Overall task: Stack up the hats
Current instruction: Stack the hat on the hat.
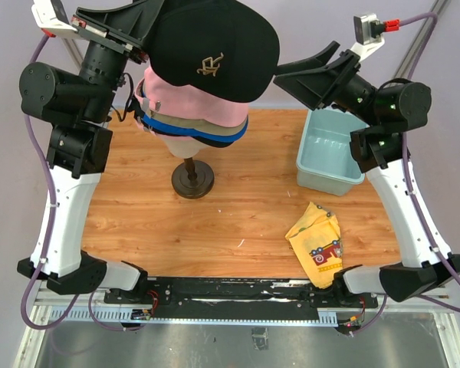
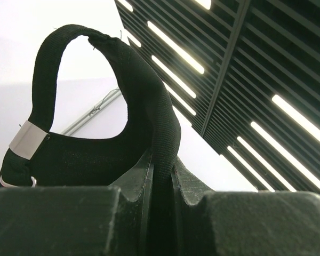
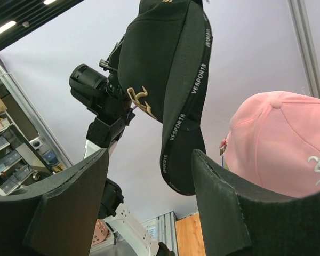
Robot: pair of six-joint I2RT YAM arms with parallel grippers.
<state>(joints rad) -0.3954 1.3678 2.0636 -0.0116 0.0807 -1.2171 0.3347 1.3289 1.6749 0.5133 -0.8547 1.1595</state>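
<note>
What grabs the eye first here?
A black fabric baseball cap with a pale embroidered logo is held high at the table's far side, its back edge pinched in the left hand. Below it, a pink fabric cap tops a pile of caps on the cream mannequin head. The right hand is open around the black cap's brim without touching it.

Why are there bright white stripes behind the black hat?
Left wrist view: the camera looks up, so ceiling lights glare behind the black hat, turning it into a dark shape; the near fingers look slightly blurry. Top view: even light, sharp.
</note>
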